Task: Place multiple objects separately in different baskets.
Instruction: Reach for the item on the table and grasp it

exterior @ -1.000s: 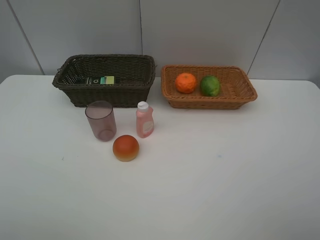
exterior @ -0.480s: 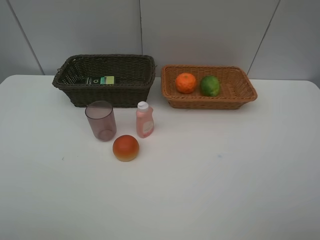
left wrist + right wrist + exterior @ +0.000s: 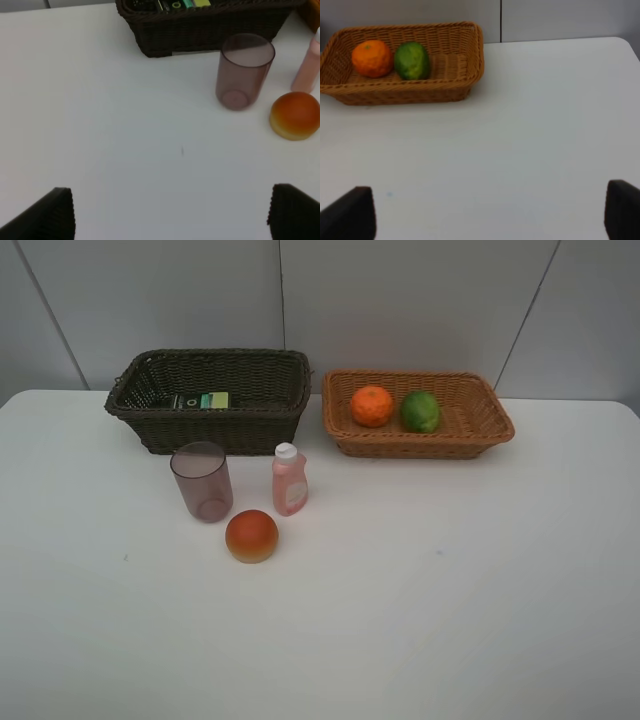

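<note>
A translucent mauve cup (image 3: 201, 481), a pink bottle (image 3: 289, 480) with a white cap and a round browned bun stand on the white table in front of the dark brown basket (image 3: 150, 430). Inside that basket lies a dark item (image 3: 205, 400) with a green label. The light tan basket (image 3: 420, 447) holds an orange (image 3: 371, 406) and a green fruit (image 3: 420, 411). Neither gripper shows in the high view. My left gripper (image 3: 172, 215) is open over bare table, well short of the cup (image 3: 244, 72). My right gripper (image 3: 487, 212) is open too, far from the tan basket (image 3: 405, 93).
The white table (image 3: 450, 590) stretches wide in front and to the right of the objects. A grey panelled wall rises right behind both baskets. The left wrist view shows the bun (image 3: 295, 115) beside the pink bottle (image 3: 307, 67).
</note>
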`<action>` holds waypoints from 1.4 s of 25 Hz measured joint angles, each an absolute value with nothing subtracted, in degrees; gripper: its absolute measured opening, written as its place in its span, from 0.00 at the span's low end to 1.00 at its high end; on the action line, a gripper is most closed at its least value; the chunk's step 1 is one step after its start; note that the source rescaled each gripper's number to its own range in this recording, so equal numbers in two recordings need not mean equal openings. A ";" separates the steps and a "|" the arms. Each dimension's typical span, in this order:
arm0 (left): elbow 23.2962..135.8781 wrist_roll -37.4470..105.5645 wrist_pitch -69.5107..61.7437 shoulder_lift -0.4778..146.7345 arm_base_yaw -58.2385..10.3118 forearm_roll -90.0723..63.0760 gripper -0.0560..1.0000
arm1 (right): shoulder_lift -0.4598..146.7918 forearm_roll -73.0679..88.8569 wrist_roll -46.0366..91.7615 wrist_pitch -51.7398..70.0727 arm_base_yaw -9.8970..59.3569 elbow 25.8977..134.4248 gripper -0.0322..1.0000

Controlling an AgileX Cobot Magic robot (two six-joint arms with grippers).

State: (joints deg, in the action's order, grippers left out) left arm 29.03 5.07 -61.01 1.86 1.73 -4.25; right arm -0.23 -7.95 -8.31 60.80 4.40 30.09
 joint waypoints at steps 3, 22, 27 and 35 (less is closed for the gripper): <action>30.19 5.07 -59.26 7.90 1.73 -5.24 1.00 | -0.23 -7.95 -8.31 60.80 4.40 30.09 1.00; 59.03 3.98 -51.37 70.32 -7.27 -8.20 1.00 | -0.23 -7.95 -8.31 60.80 4.40 30.09 1.00; 64.15 -5.30 -50.07 84.05 -13.63 -2.37 1.00 | -0.23 -7.95 -8.31 60.80 4.40 30.09 1.00; 65.91 -12.60 -43.27 96.53 -17.66 0.00 1.00 | -0.23 -7.95 -8.31 60.80 4.40 30.09 1.00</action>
